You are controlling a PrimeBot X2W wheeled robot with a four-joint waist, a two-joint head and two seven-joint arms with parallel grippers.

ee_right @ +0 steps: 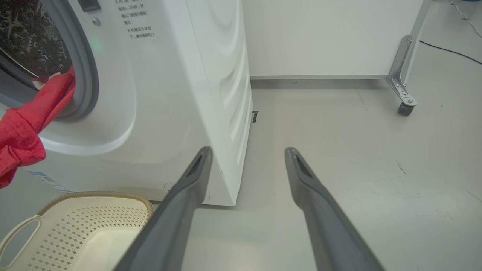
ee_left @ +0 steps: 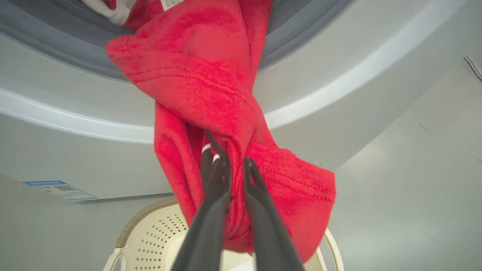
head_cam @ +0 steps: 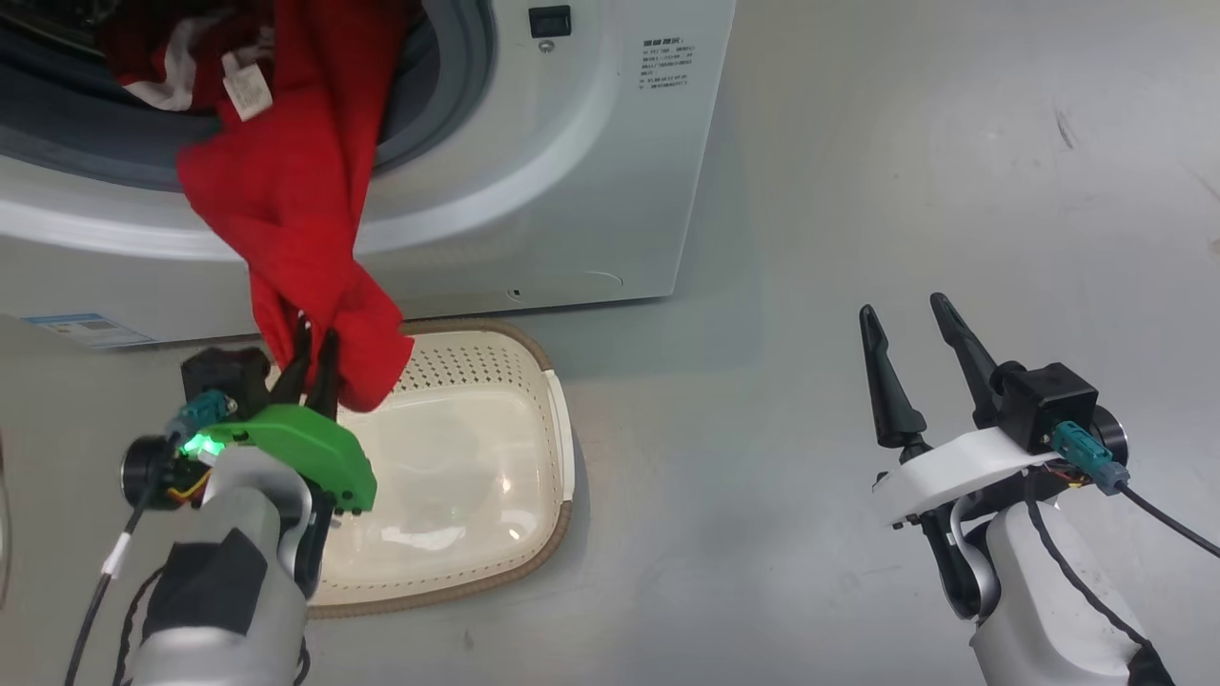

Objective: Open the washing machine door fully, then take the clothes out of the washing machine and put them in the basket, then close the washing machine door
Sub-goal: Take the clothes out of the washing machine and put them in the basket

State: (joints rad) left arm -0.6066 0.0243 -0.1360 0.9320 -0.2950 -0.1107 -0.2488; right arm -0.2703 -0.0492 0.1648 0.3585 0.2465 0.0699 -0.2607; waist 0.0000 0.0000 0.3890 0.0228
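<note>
The white front-loading washing machine (head_cam: 591, 171) stands ahead of both tools, its drum mouth gaping above the left one. Judging by how things lie, the step in hand is taking the clothes out, and it looks about half done.

The cream perforated basket (head_cam: 477, 457) sits on the floor against the machine's foot, just below and to the right of the left tool (head_cam: 316, 343).

The red garment (head_cam: 295, 200) hangs from the drum mouth over the grey door seal (head_cam: 448, 105) down to that tool. Its upper part, with the white trim, lies inside the drum.

The left tool's fingers are drawn nearly together, pinching a fold near the garment's lower end, which dangles over the basket's rim. The right tool (head_cam: 920, 348) stands spread wide and holds nothing, well off to the right over bare floor.

The next move probably calls for a pull away from the machine until the rest slips over the seal, then a shift over the basket's middle before letting go. The seal's lip and the bunched cloth in the drum may drag.

A wheeled metal leg (ee_right: 403, 75) stands far beyond the right tool, well clear. A blue label sticker (head_cam: 86, 329) lies left of the left tool, and a white care tag (head_cam: 246, 93) lies above it.
</note>
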